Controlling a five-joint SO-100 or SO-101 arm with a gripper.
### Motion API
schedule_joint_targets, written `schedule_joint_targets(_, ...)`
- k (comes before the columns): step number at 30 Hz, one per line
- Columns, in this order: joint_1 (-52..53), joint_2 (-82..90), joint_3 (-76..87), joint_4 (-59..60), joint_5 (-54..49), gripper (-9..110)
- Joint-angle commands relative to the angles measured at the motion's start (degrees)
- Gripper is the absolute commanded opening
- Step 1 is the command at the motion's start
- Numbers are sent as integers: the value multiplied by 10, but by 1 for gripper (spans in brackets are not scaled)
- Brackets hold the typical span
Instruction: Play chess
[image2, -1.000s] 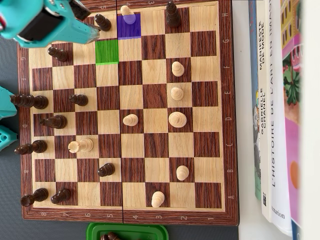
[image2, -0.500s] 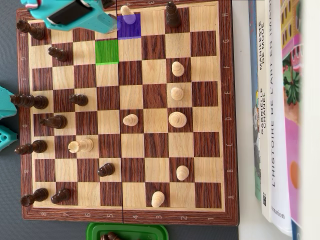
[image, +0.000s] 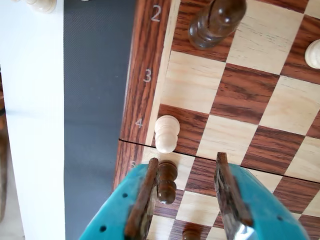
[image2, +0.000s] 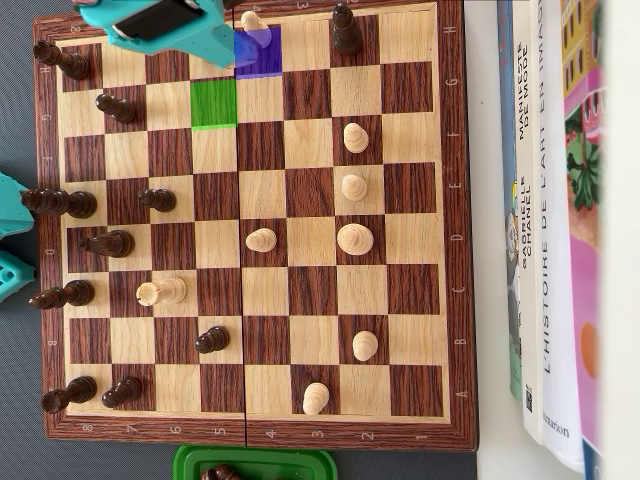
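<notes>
At the bottom edge of the overhead view, just below the chessboard (image2: 455, 250), a green container (image2: 255, 465) holds at least one dark piece (image2: 222, 472); most of it is cut off. At the board's top edge the teal gripper (image2: 215, 40) hangs over the squares beside a purple-tinted square (image2: 262, 58), where a light pawn (image2: 252, 20) stands, and a green-tinted square (image2: 214, 103) lies one rank below and one file left.

In the wrist view the gripper (image: 187, 182) is spread apart, its fingers (image: 145, 192) empty. A dark pawn (image: 166, 180) stands just inside the left finger, close to or touching it, on the square by the border mark 5. The light pawn (image: 166, 133) stands just ahead on the dark square by mark 4, clear of both fingers. A dark piece (image: 216, 21) stands farther up.
</notes>
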Motion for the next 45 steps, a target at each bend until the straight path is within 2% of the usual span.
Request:
schedule_joint_targets(1, -10, -3, -31, 0, 17, 17)
schedule_joint_targets(45, 0, -103, -77, -5, 18, 17)
